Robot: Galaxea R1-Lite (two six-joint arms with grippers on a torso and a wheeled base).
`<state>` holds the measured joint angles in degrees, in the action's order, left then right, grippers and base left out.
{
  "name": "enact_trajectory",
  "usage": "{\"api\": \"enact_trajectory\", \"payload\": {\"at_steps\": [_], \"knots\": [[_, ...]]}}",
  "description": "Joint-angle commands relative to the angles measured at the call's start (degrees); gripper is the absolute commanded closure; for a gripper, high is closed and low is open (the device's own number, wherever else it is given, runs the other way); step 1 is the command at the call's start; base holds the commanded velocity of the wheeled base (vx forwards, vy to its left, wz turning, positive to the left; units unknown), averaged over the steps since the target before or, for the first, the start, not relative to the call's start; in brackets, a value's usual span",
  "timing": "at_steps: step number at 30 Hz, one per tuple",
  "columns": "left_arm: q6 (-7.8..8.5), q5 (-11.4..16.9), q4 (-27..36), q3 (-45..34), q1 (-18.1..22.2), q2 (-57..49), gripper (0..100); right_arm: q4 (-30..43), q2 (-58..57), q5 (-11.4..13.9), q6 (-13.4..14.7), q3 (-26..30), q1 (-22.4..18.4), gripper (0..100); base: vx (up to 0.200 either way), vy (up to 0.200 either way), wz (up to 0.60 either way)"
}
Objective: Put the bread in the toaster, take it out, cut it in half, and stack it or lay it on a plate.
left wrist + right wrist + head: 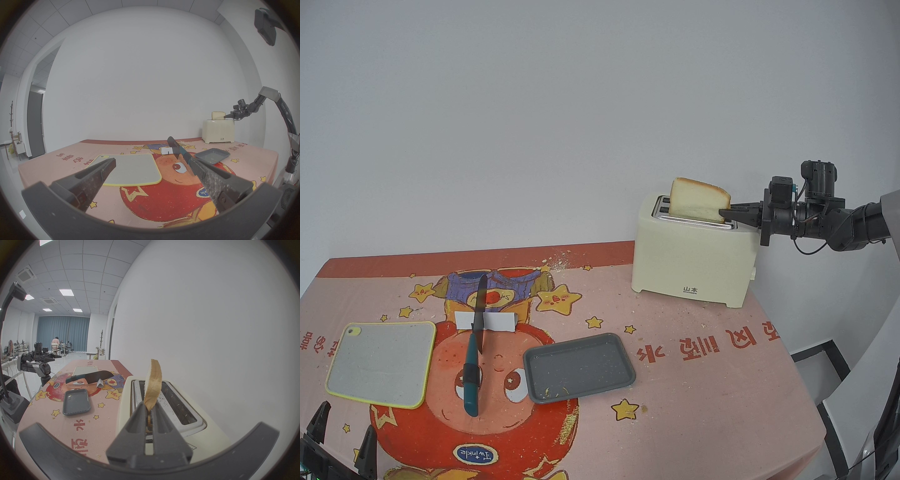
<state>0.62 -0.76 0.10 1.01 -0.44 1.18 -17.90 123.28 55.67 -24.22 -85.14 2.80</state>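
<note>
Grips bread (697, 199) edge in closed right pincer (724, 214), slice upright, partly sunk in toaster (694, 262) at far right of the surface (706, 387). Holds left pincer (151, 161) open, low near board (381, 362), with knife (475, 347) and tray (578, 369) lying between board and toaster.

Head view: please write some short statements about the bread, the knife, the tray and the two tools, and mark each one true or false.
1. The right tool is shut on the bread, which stands upright in the toaster. True.
2. The knife lies on the cutting board. False: it lies on the tablecloth between the board and the tray, its blade propped on a white paper stand.
3. The tray holds half a slice. False: it holds only crumbs.
4. The left tool is open and holds nothing. True.
</note>
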Motion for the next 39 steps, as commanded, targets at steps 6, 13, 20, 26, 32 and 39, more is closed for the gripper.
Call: {"api": "enact_trajectory", "payload": {"at_steps": [6, 13, 20, 26, 32, 39], "knots": [[-0.01, -0.04, -0.01, -1.01, 0.00, 0.05, 0, 0.05, 0.29, 0.05, -0.04, -0.11, 0.98, 100, 0.000, 0.000, 0.00], [-0.01, -0.04, -0.01, -1.01, 0.00, 0.05, 0, 0.05, 0.29, -0.04, -0.12, 0.15, 0.36, 100, 0.000, 0.000, 0.00], [-0.01, -0.04, -0.01, -1.01, 0.00, 0.05, 0, -0.47, 0.47, -0.04, -0.12, 0.24, 0.54, 0, 0.000, 0.000, 0.00], [-0.01, -0.04, -0.01, -1.01, 0.00, 0.05, 0, -0.56, 0.47, 0.22, -0.04, 0.32, 0.36, 0, 0.000, 0.000, 0.00], [-0.01, -0.12, -0.01, -1.01, 0.00, 0.05, 0, -0.21, -0.15, 0.40, 0.05, 0.59, 0.27, 0, 0.000, 0.000, 0.00], [-0.01, -0.04, -0.01, -1.01, 0.00, 0.05, 0, -0.56, -0.50, -0.04, 0.40, 0.41, -0.26, 0, 0.000, 0.000, 0.00]]}}
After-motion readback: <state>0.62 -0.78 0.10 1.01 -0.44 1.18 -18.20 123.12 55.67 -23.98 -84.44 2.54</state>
